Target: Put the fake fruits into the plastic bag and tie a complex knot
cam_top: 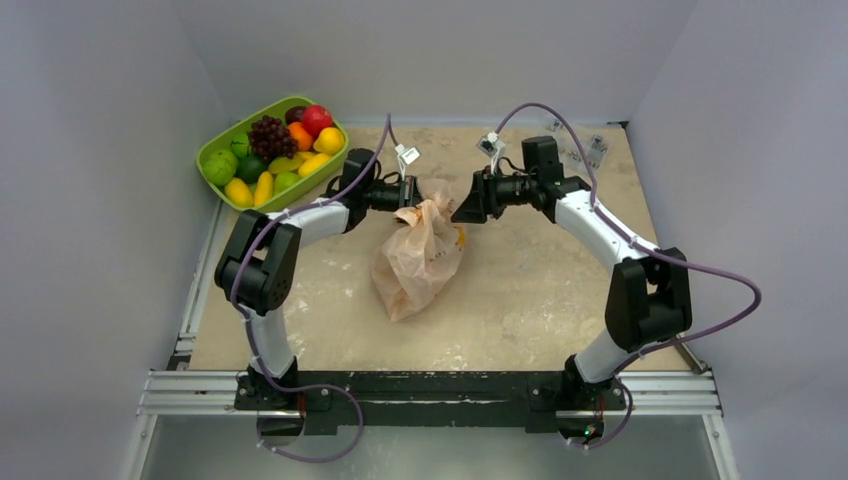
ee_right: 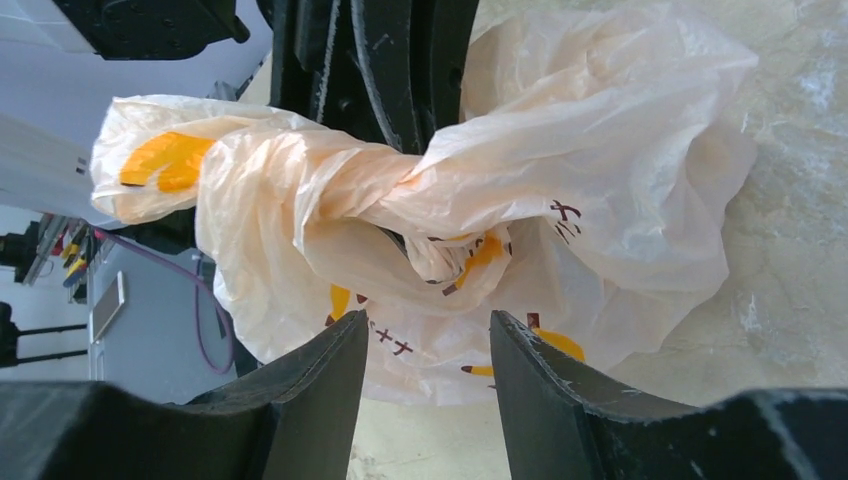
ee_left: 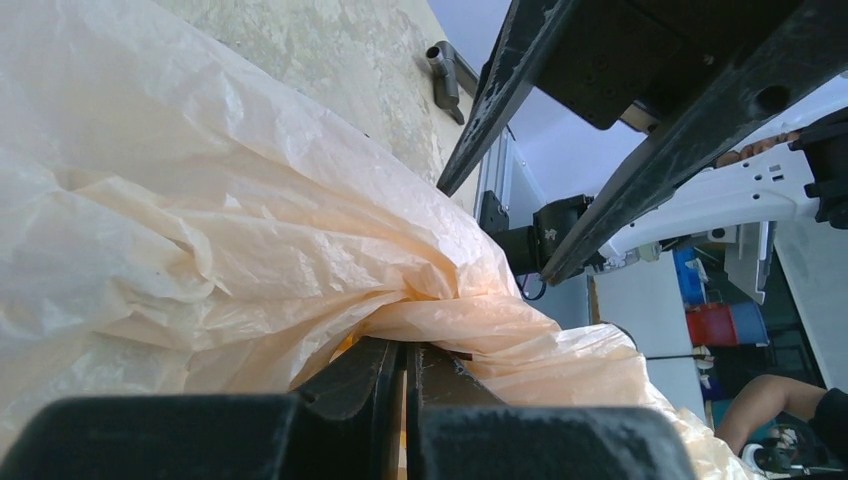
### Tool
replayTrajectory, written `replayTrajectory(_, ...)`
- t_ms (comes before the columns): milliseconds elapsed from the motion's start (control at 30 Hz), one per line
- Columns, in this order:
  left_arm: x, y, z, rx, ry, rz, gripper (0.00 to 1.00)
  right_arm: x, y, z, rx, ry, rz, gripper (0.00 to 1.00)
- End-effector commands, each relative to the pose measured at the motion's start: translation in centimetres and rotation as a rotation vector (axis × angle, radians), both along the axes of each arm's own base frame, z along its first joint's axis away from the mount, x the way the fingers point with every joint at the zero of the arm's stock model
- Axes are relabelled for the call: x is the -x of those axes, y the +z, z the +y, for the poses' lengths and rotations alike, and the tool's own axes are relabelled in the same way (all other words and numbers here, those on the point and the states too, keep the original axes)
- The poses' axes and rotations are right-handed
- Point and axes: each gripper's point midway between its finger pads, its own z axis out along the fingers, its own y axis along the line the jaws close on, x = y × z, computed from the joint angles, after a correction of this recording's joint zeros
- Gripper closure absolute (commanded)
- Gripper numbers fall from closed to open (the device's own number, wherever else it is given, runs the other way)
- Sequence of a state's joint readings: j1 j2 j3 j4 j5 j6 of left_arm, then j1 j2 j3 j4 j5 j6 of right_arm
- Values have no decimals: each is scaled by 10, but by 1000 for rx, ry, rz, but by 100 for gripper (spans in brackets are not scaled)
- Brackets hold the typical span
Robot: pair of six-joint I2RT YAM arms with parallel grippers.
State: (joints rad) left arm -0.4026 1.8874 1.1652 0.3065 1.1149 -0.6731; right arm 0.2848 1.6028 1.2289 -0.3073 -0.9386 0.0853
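- Bag [cam_top: 420,260] is being clamped by left gripper [ee_left: 405,352], film pinched between its closed fingers
- Right gripper [ee_right: 428,335] is hovering with fingers apart, knot [ee_right: 395,190] just ahead of its tips

From my end the plastic bag [cam_top: 420,255] reads as really thin film: peach, translucent, crinkled all over with a soft sheen, and the orange print on it is opaque. The fake fruits [cam_top: 280,150] are shiny hard plastic, and the lime tray [cam_top: 206,150] looks like smooth plastic too. The desk [cam_top: 530,290] is matt, mottled beige, stone-ish and a bit scuffed. The right gripper [ee_right: 428,350] is matt black, slightly grainy at the edges. The rail [cam_top: 430,392] up front is bare brushed metal.
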Motion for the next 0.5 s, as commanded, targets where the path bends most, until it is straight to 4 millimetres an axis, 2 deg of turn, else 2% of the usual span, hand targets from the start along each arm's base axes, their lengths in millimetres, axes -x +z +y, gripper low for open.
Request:
replayTrajectory(0, -3, 28, -5, 61, -16, -84, 100, -2, -4, 8, -8, -9, -1, 51)
replayTrajectory(133, -1, 32, -7, 72, -25, -90, 100, -12, -11, 25, -40, -13, 0, 44)
replayTrajectory(200, 0, 31, -8, 74, -30, -86, 100, -13, -10, 38, -65, 1, 1, 32)
replayTrajectory(267, 1, 34, -10, 84, -39, -90, 100, -12, -8, 52, -82, 23, -4, 24)
replayTrajectory(367, 6, 35, -17, 92, -72, -88, 100, -15, -5, 72, -109, 39, -28, 20)
replayTrajectory(467, 14, 31, -24, 99, -106, -79, 100, -22, -2, 83, -136, 36, -29, 20)
